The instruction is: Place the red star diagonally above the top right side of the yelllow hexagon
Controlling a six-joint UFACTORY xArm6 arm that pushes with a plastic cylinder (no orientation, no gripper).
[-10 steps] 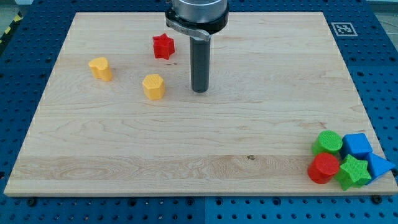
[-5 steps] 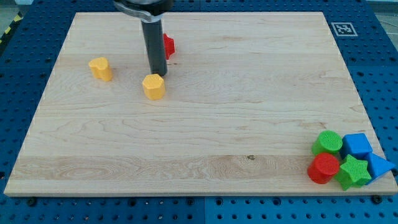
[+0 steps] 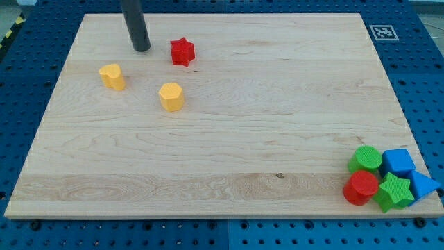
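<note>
Since the earlier frame my tip (image 3: 141, 48) has shifted left, uncovering the red star (image 3: 182, 52) in the upper left; no claw fitted, just a rod. Near, lower right: one cluster of five blocks. Farther: yellow hexagon (image 3: 171, 96), second yellow block (image 3: 112, 76), then the star, upper right of the hexagon, apart.

Pale, smooth wood-grained surface (image 3: 222, 146); matt, plastic-looking red star (image 3: 182, 52) right of matt dark tip (image 3: 141, 49).
</note>
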